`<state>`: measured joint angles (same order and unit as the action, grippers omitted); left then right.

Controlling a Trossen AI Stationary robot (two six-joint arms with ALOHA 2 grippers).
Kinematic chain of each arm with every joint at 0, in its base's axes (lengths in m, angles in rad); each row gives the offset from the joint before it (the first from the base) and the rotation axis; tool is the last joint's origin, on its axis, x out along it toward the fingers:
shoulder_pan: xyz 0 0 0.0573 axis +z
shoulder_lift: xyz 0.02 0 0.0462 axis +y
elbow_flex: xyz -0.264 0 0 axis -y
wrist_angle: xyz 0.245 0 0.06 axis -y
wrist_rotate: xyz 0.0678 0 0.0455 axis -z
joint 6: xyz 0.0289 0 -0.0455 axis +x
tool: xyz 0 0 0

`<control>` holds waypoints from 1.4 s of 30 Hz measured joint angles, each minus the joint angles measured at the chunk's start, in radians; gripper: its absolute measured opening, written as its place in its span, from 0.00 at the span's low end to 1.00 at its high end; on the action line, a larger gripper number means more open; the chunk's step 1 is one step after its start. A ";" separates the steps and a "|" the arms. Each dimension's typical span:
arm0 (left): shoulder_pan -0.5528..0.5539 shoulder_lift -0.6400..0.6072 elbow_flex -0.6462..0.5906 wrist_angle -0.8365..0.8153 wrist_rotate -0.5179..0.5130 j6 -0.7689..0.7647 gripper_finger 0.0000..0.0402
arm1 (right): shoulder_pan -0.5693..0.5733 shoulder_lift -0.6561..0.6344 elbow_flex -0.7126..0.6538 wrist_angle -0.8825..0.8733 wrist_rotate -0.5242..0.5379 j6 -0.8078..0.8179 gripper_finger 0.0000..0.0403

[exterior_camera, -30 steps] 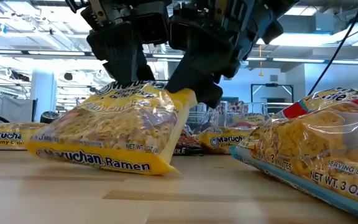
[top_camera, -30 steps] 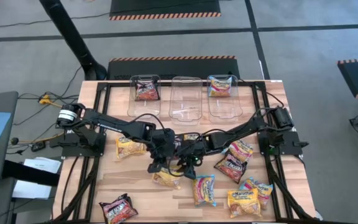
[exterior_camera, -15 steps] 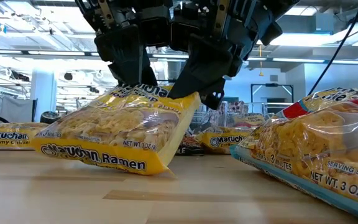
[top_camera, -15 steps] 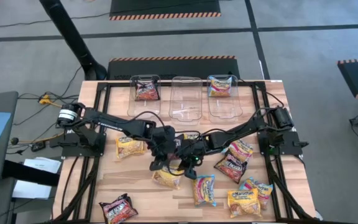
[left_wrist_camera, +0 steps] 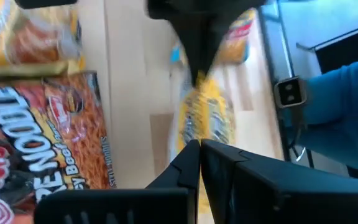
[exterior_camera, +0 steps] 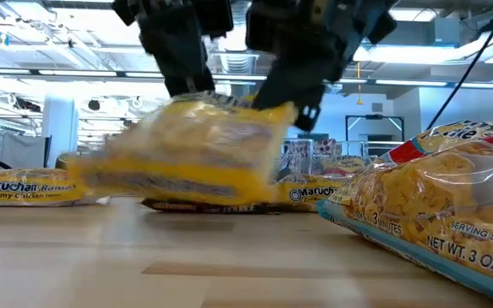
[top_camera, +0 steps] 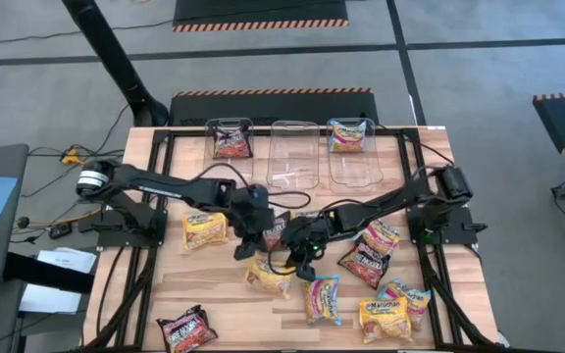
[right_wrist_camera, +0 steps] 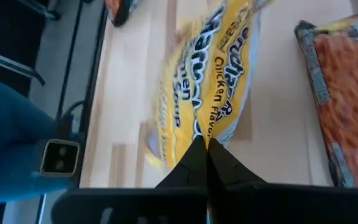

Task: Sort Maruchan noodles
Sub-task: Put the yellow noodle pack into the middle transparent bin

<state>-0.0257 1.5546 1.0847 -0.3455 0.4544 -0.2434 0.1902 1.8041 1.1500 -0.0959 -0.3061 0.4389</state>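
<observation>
From above, my left gripper and my right gripper meet over the middle of the table, both pinched on one yellow packet. A dark packet lies just behind them. Three tubs stand in a row at the far edge: the left one holds a dark packet, the right one a blue and pink packet, the middle one shows nothing inside. Other packets lie scattered: a yellow one to the left, a dark one at the near left corner, a blue one near my right gripper, and several more toward the near right.

At table height, the yellow packet hangs blurred above the wood, clear of it, with my left gripper and right gripper each clamped on its top edge.

Through my left wrist, my fingers are together on the yellow packet's edge, and the dark packet lies beside.

Through my right wrist, my fingers are closed on the yellow packet.
</observation>
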 joint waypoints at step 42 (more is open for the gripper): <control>0.149 -0.412 0.000 -0.063 -0.347 -0.010 0.00 | -0.600 -0.380 0.113 -0.477 0.126 -0.578 0.00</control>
<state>0.1235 1.1427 1.0843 -0.4084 0.1077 -0.2530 -0.4100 1.4240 1.2630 -0.5728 -0.1802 -0.1391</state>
